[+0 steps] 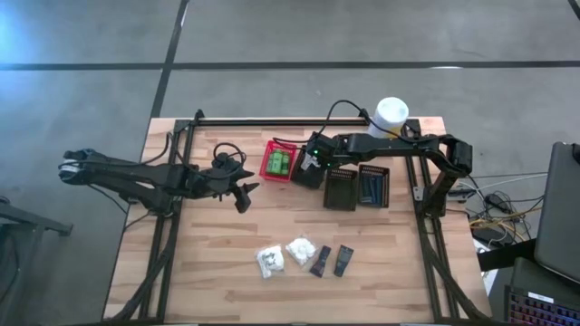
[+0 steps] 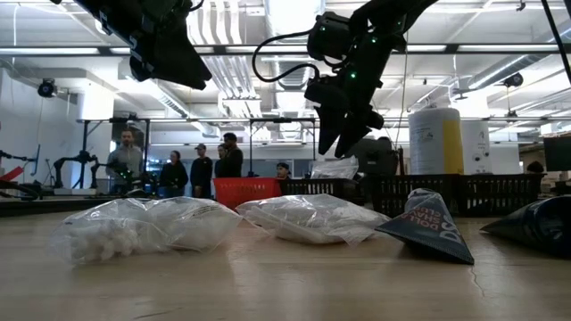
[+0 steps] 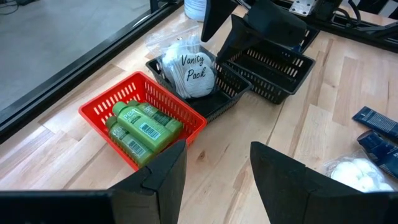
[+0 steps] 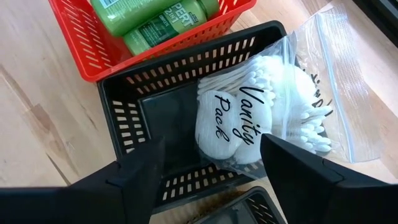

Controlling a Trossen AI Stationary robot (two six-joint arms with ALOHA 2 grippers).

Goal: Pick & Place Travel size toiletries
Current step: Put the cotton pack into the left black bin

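Note:
My right gripper [image 4: 211, 171] is open and hovers just above a black slotted basket [image 4: 121, 118]. A white "Vanity Pack" pouch [image 4: 249, 124] lies in that basket, its clear top end hanging over the rim. The left wrist view shows the same pouch [image 3: 193, 73]. My left gripper [image 3: 217, 171] is open, raised over bare table beside the red basket [image 1: 277, 163], which holds green bottles [image 3: 140, 127]. Two white pouches [image 1: 270, 262] [image 1: 300, 249] and two black flat packets [image 1: 321, 260] [image 1: 343, 260] lie on the table near its near edge.
Two more black slotted baskets [image 1: 341, 187] [image 1: 373, 184] stand to the right of the one with the pouch. A tall white canister [image 1: 391, 116] stands at the far edge. Bare wood lies between the baskets and the near items. People stand in the room beyond the table [image 2: 196, 169].

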